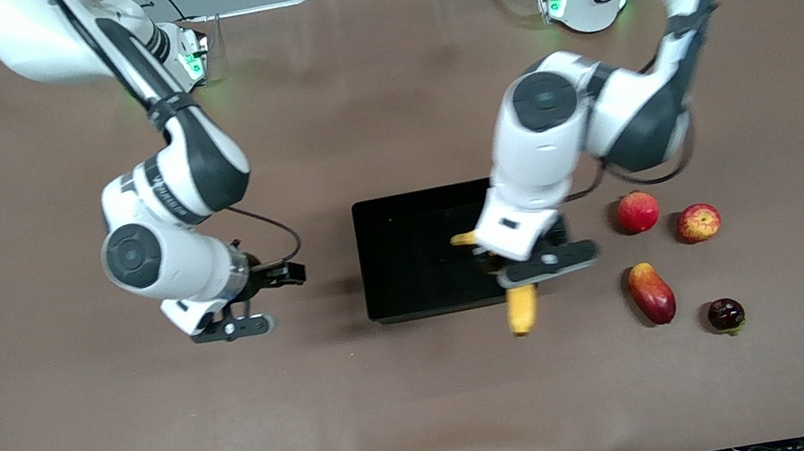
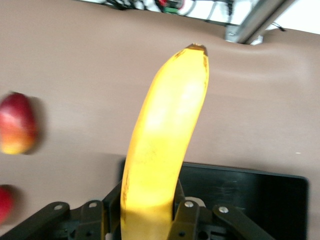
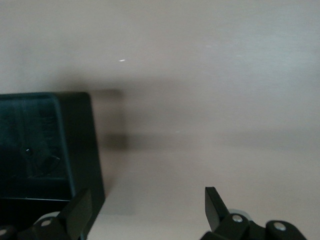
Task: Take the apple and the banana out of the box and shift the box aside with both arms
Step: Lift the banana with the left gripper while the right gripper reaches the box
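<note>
The yellow banana (image 1: 522,310) is gripped near its middle by my left gripper (image 1: 516,276), which holds it in the air over the black box's (image 1: 407,257) wall at the left arm's end. One tip sticks out over the table and the other is over the box. In the left wrist view the fingers (image 2: 187,217) are shut on the banana (image 2: 165,130). The red-and-yellow streaked apple (image 1: 698,223) lies on the table toward the left arm's end. My right gripper (image 1: 253,301) is open and empty, high above the table beside the box at the right arm's end; the right wrist view shows the gripper (image 3: 147,200) by the box's corner (image 3: 82,145).
A round red fruit (image 1: 638,212), an oval red-orange mango (image 1: 651,292) and a small dark round fruit (image 1: 726,315) lie near the apple. The mango (image 2: 17,122) also shows in the left wrist view. The brown table (image 1: 122,447) is wide.
</note>
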You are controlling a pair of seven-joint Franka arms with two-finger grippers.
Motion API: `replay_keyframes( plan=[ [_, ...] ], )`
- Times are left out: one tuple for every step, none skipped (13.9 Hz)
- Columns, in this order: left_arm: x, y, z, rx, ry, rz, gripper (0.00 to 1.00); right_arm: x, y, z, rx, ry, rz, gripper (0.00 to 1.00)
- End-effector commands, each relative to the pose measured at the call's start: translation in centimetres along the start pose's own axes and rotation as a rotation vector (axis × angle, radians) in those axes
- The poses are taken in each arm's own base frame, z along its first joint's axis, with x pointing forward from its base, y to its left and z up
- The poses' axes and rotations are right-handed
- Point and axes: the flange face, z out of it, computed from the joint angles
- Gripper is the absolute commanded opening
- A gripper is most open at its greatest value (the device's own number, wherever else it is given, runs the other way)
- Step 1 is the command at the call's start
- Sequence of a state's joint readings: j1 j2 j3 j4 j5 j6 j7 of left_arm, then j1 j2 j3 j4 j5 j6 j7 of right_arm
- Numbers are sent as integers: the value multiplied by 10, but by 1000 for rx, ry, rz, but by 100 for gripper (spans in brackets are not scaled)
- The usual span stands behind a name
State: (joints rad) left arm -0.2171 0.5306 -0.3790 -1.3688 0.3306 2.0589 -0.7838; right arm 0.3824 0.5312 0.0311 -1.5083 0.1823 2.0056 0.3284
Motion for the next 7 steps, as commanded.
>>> replay_keyframes(
  plan=[
    [19, -53, -25, 3, -47, -11, 0, -2, -34, 21, -8, 39, -47, 100],
    [28, -74, -30, 1, -65, -28, 0, -5, -47, 32, -12, 57, -71, 100],
    [36, -94, -32, 2, -77, -29, 0, -7, -59, 44, -15, 68, -94, 100],
    [42, -107, -37, 1, -81, -35, 0, -8, -68, 57, -21, 83, -113, 100],
    [46, -122, -37, 16, -95, -53, 0, -10, -78, 66, -19, 106, -131, 100],
    [49, -136, -37, 31, -112, -60, 0, -13, -87, 77, -20, 119, -145, 100],
    [52, -149, -37, 45, -129, -56, 0, -16, -95, 85, -17, 124, -147, 100]
  ],
)
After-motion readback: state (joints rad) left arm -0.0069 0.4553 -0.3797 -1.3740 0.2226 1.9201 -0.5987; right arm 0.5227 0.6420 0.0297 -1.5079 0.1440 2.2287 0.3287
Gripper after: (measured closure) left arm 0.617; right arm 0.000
